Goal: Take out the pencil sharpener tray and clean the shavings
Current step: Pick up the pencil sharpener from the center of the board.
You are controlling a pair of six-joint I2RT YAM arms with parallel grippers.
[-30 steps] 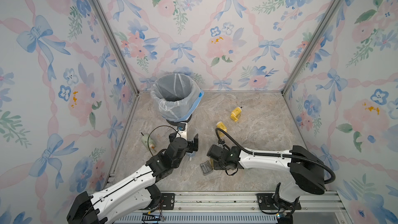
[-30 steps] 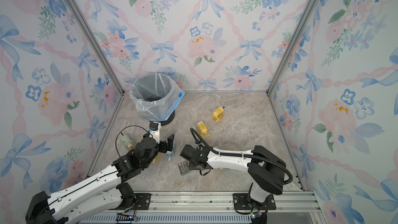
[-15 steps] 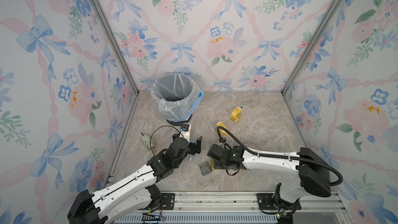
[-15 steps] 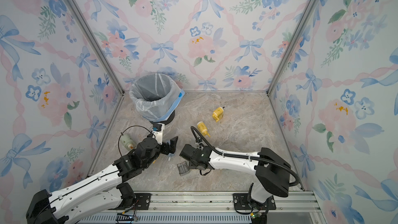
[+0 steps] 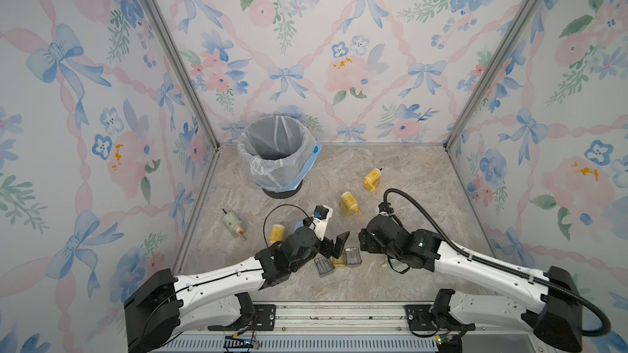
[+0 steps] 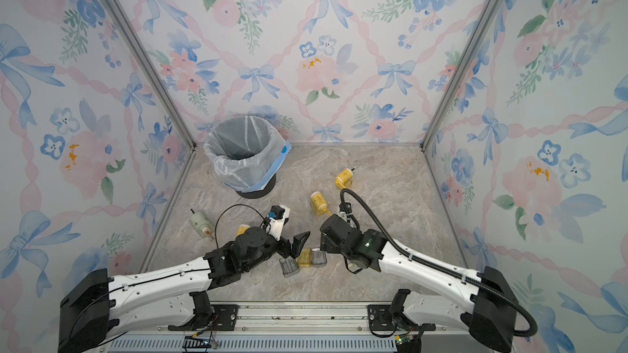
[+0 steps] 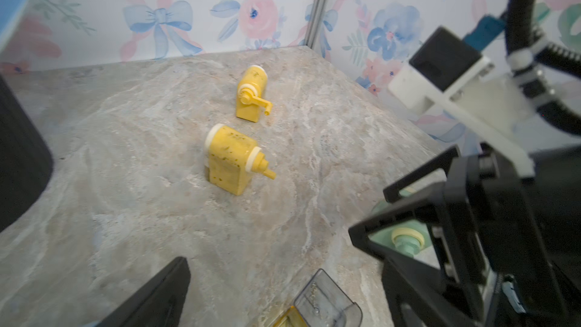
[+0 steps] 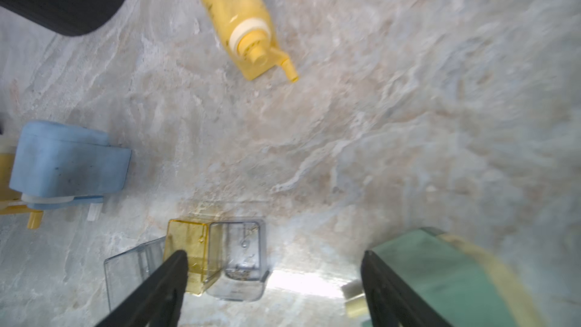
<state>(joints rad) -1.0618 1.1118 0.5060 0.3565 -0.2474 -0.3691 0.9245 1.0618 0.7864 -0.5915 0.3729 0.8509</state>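
Pencil sharpener tray (image 8: 242, 256): clear plastic, lying on the marble-pattern table (image 8: 408, 121) near the front edge, between the two arms. Its open face is up. A few brown shavings are gathered at one end. In both top views its long axis runs roughly front to back.

Adjacent items: a yellow tray (image 8: 191, 246) lies parallel to it, with their long sides touching. A second clear tray (image 5: 324, 267) sits on the yellow one's other side, toward the left arm, and is skewed a little. What these two hold cannot be made out.

Bin (image 5: 272, 174): upright at the back left, lined with a clear bag. Its contents cannot be told from the top views.

Right gripper (image 8: 273, 257): jaws spread wide and gripping nothing, low over the table. The clear tray lies between the fingers, nearer one of them, and that finger overlaps the yellow tray in the wrist view. Contact cannot be confirmed. A green sharpener (image 8: 440, 275) lies just outside the other finger.

Left gripper (image 5: 331, 246): jaws wide apart and empty, just behind the trays.
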